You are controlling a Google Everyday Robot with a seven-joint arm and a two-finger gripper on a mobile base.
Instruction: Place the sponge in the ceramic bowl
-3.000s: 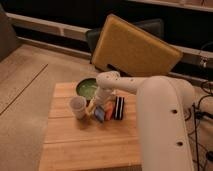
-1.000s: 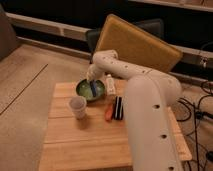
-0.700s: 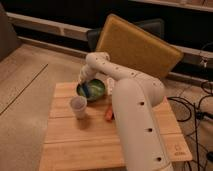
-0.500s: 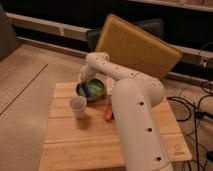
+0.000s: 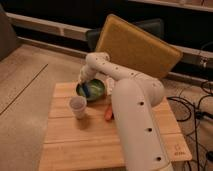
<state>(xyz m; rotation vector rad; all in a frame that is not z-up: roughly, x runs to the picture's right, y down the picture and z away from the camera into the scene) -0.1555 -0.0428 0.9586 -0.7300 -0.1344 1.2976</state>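
The green ceramic bowl (image 5: 86, 93) sits at the back of the wooden table, just behind the pale cup. A blue patch, the sponge (image 5: 94, 89), shows inside the bowl. My white arm bends over from the right and reaches down to the bowl. The gripper (image 5: 82, 81) hangs at the bowl's back left rim, right above it. Whether it still touches the sponge is unclear.
A small whitish cup (image 5: 77, 106) stands in front of the bowl. An orange oblong item (image 5: 107, 114) lies to the right of the cup, partly behind my arm. The wooden table (image 5: 65, 145) reaches toward the front. A yellow panel (image 5: 137, 47) leans behind.
The arm has swung left from the table's middle to the bowl, and the blue sponge went with it. Over the last half second it has barely moved.
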